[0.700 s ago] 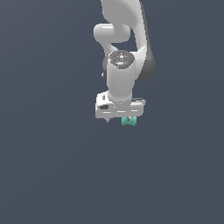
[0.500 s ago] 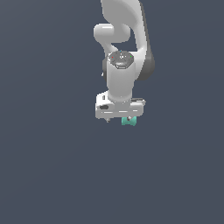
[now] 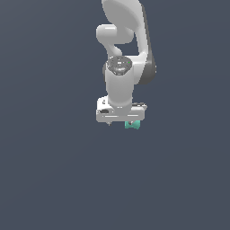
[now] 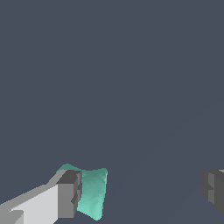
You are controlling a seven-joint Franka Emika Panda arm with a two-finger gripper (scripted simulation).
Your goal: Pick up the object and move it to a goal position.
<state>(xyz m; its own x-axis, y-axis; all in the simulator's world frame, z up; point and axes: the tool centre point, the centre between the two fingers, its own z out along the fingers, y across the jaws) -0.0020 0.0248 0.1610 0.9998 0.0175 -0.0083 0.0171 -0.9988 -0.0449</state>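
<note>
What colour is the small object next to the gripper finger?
Teal-green. The object shows best in the wrist view, right beside one grey finger.

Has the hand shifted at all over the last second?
Yes. The hand sits slightly further left in the exterior view than before, with the teal piece at its lower edge as before.

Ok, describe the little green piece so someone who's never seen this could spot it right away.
Find the white robot arm against the plain dark grey background and follow it down to its end effector. Right by one finger sits the object, a tiny stubby spool, the scene's only teal-green thing.
</note>
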